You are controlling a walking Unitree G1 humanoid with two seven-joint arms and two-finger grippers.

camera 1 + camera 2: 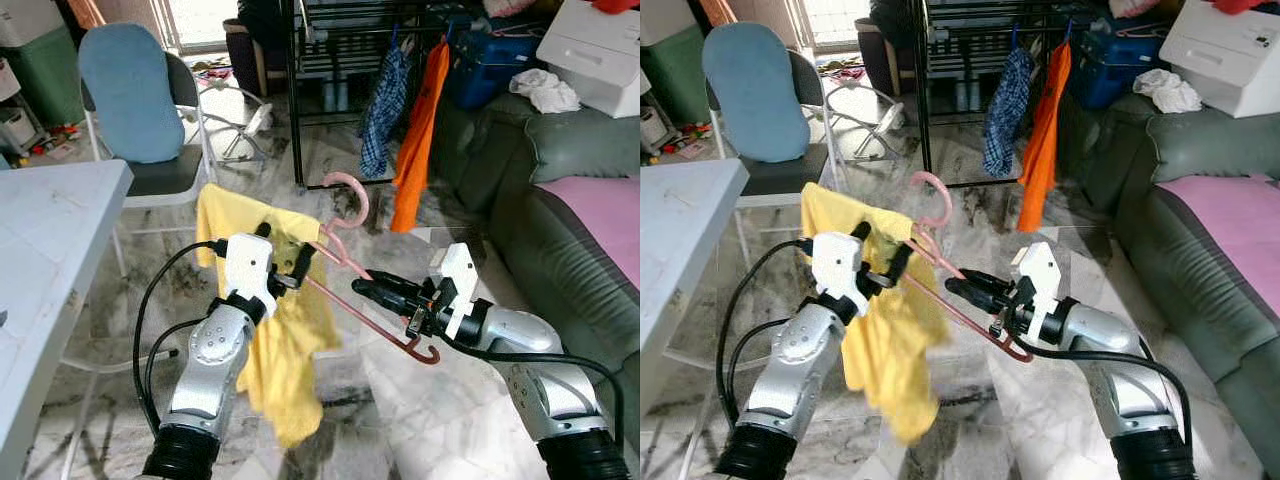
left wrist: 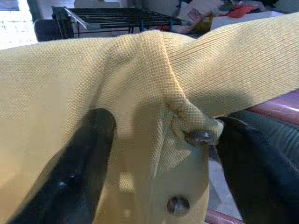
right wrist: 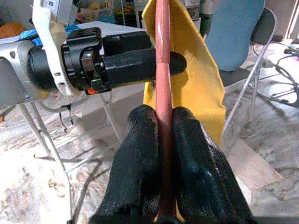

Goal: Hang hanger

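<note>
The robot stands a few steps from the black rack (image 1: 330,60), where a blue checked shirt (image 1: 384,95) and an orange shirt (image 1: 420,125) already hang. It holds a pink hanger (image 1: 345,262) out in front of itself, with a yellow shirt (image 1: 285,330) half on it.

The right gripper (image 1: 368,288) is pinched tight on the hanger's bar (in the right wrist view the bar runs straight between the two black fingers (image 3: 140,163)). The left gripper (image 1: 284,262) sits at the shirt's collar, fingers spread a little, with yellow cloth bunched between them. I think it is still fitting the shirt on. To do this well, the right gripper should keep the hanger steady while the left one pulls the collar over the hanger's end, so the shirt sits even and does not slide off. Then the hook must stay pointing up for the rack.

The shirt covers the hanger's far arm, so I cannot tell if that side is inside the shirt. The rack's top rail is cut off at the picture's edge.
</note>
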